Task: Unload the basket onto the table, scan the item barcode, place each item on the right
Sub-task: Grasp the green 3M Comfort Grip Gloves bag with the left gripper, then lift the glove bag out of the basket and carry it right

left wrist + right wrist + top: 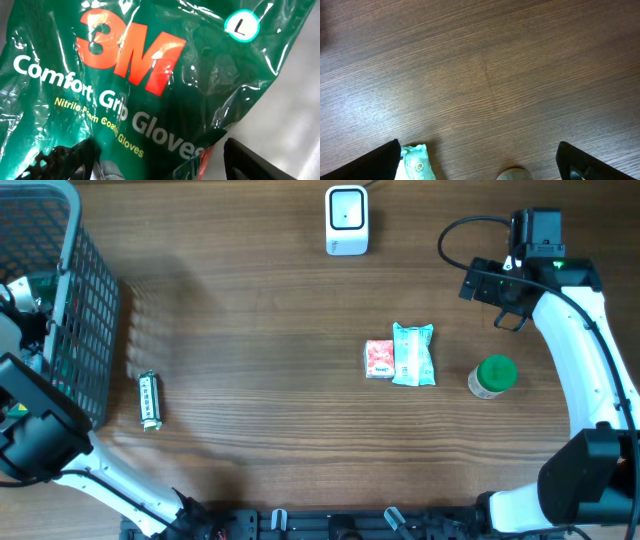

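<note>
The left gripper (159, 146) hangs in the wire basket (95, 310) at the table's left edge. Its jaws are spread wide over a green 3M Comfort Grip Gloves pack (150, 75), and the right finger stands clear of the pack's edge. The white barcode scanner (346, 220) sits at the far centre. The right gripper (479, 145) hovers far right with its jaws spread over bare wood. Near it lie a green-lidded jar (493, 376), a mint packet (413, 354) and a pink packet (379, 359), the two packets touching. A small narrow pack (149, 400) lies just right of the basket.
</note>
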